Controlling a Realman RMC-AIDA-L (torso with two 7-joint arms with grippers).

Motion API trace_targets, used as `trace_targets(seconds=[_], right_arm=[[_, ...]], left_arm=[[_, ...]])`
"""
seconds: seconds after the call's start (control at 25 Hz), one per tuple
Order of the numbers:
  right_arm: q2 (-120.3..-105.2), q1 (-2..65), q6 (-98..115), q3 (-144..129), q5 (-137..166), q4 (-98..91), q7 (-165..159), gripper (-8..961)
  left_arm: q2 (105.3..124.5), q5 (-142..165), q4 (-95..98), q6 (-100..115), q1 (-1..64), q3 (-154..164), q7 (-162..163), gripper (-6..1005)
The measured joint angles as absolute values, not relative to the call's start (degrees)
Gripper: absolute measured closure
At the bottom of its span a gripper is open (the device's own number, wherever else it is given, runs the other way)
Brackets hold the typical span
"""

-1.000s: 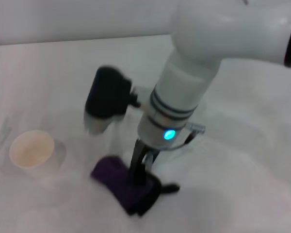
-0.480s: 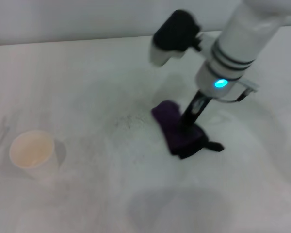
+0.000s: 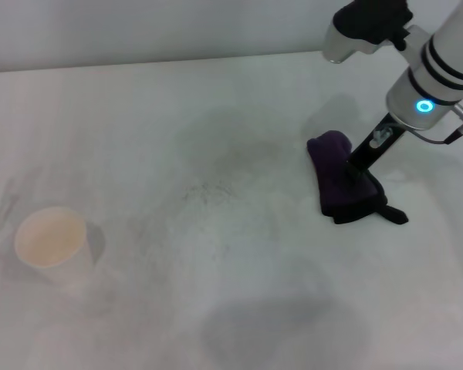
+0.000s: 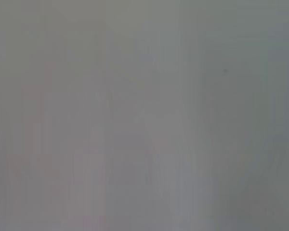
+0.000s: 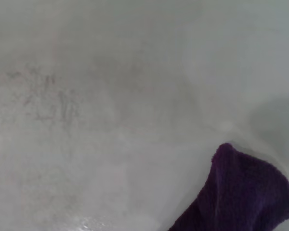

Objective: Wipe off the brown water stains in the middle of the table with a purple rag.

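The purple rag lies bunched on the white table at the right of the head view, its black tab pointing right. My right gripper comes down from the upper right, shut on the rag and pressing it to the table. The rag's corner also shows in the right wrist view. No tan-brown blotch shows anywhere. Only faint grey smears and speckles mark the middle of the table. My left gripper is out of view, and the left wrist view shows only flat grey.
A white paper cup stands at the left of the table. The table's far edge runs along the top of the head view. A soft shadow lies on the near middle of the table.
My right gripper has dragged the purple rag across the table from the near middle to the right and farther back. The cup has not moved.
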State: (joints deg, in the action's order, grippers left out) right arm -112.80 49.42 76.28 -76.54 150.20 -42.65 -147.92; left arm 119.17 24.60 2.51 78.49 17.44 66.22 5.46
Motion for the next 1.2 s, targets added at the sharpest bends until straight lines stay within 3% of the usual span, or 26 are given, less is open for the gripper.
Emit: trace_targets(seconds=[0.56,0.76,1.2], right_arm=[[-112.57,47.0,73.3,-70.4,151.2,-43.8,-145.5,681],[-113.08,44.3,72.7,-60.6,149.9,-47.8,-138.9,513],[-113.57,36.4,66.6,-41.9,125.1,-48.7,-110.1,512]], left_arm=[[119.09,24.5,2.6,77.6,18.7,66.1,5.4,107],[119.10,23.4,2.5,77.0,19.6,66.1,5.4,108],[119.34,21.1,2.6,76.4,21.0,66.1,5.4,107]])
